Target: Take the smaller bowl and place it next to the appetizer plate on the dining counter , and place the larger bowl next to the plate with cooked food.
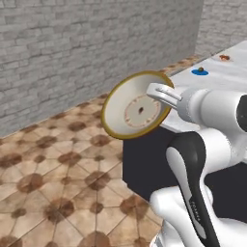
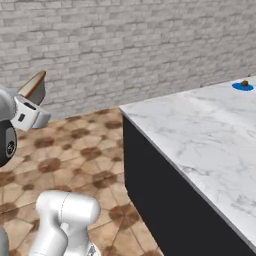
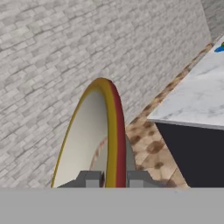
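Off the counter's [image 2: 200,135] near end, over the tiled floor [image 1: 53,159], the gripper [image 1: 161,94] is clamped on the rim of the larger bowl [image 1: 132,108], one finger inside the wall and one outside, as the hand view shows with the fingertips [image 3: 89,178] straddling the edge. The bowl hangs tipped on edge, nearly vertical: its hollow faces the left base camera and its rim plane stands roughly upright, so the axis through its centre runs close to level rather than up. The main risk, as I judge it, is a rim-only pinch on a wide dish; a quick swing could twist it in the jaws or let it slip to the floor. Its low edge could also clip the counter's edge on the way in. The blue plate [image 2: 243,85] and the white plate [image 1: 224,57] sit far down the counter, well apart from the bowl.
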Tool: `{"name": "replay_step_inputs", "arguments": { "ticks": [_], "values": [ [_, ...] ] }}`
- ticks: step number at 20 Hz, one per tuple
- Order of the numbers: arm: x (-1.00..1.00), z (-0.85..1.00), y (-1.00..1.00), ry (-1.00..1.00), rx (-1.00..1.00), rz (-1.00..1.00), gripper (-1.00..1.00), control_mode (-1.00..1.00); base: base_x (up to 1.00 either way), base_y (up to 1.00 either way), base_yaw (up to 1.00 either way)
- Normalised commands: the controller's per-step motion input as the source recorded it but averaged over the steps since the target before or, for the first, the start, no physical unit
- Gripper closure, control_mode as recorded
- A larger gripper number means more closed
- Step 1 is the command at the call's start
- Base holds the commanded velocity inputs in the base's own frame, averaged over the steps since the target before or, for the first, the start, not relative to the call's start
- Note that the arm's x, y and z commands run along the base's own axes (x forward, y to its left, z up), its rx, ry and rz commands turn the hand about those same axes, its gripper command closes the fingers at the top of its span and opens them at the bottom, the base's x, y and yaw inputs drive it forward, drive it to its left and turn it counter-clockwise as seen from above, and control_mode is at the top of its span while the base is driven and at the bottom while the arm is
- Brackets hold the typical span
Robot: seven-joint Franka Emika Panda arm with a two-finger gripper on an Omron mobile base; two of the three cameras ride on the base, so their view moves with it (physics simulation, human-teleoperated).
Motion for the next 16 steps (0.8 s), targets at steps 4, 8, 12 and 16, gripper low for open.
{"name": "replay_step_inputs", "arguments": {
  "ticks": [4,8,12,16],
  "values": [
    [0.00,0.00,0.00,0.00,0.00,0.00,1.00,1.00,1.00,0.31,-0.03],
    [0.00,0.00,0.00,0.00,0.00,0.00,1.00,1.00,1.00,0.56,-0.10],
    [0.00,0.00,0.00,0.00,0.00,0.00,1.00,1.00,1.00,0.65,-0.22],
    [0.00,0.00,0.00,0.00,0.00,0.00,1.00,1.00,0.99,0.55,-0.42]
  ]
}}
